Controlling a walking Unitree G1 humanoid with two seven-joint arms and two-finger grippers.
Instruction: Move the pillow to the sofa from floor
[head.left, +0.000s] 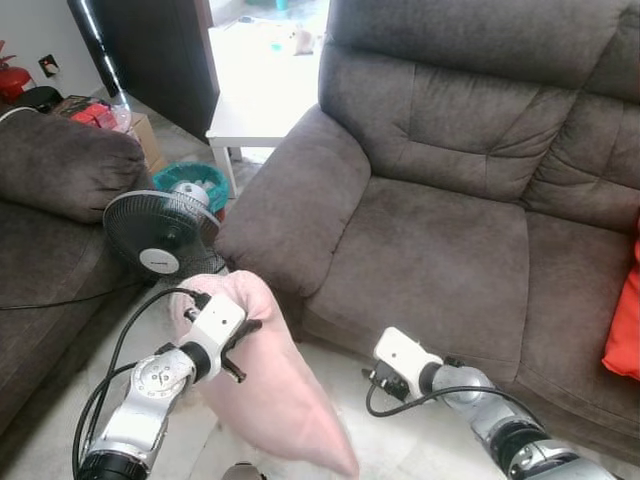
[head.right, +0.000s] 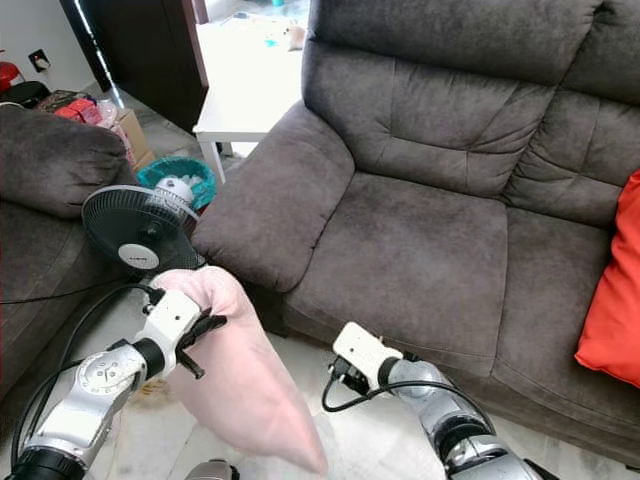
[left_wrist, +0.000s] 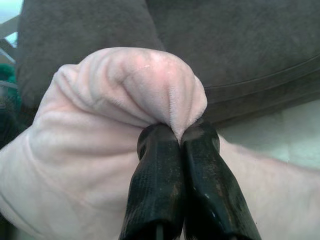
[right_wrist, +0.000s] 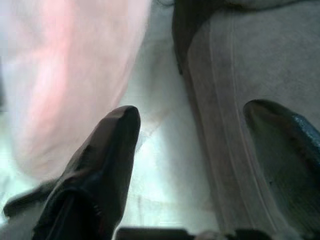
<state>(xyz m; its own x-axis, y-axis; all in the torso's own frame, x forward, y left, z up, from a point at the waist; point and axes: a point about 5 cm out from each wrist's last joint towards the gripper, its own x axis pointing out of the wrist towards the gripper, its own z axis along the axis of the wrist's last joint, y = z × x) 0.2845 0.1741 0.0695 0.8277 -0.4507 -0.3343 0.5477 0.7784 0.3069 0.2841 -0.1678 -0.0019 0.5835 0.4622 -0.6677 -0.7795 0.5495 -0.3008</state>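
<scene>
Pink pillow (head.left: 270, 385) hangs off the floor before the grey sofa (head.left: 440, 240), a bunched corner pinched tight in our left claw (left_wrist: 179, 137). Beside it, our right claw (right_wrist: 200, 130) hovers spread apart, holding nothing, by the sofa's front edge.

Hung pillow (head.left: 270, 390) from left gripper (left_wrist: 180, 142) pinch, left of right gripper (right_wrist: 195, 135); sofa (head.left: 440, 240) ahead of both, fan (head.left: 160, 232) beyond left gripper.
</scene>
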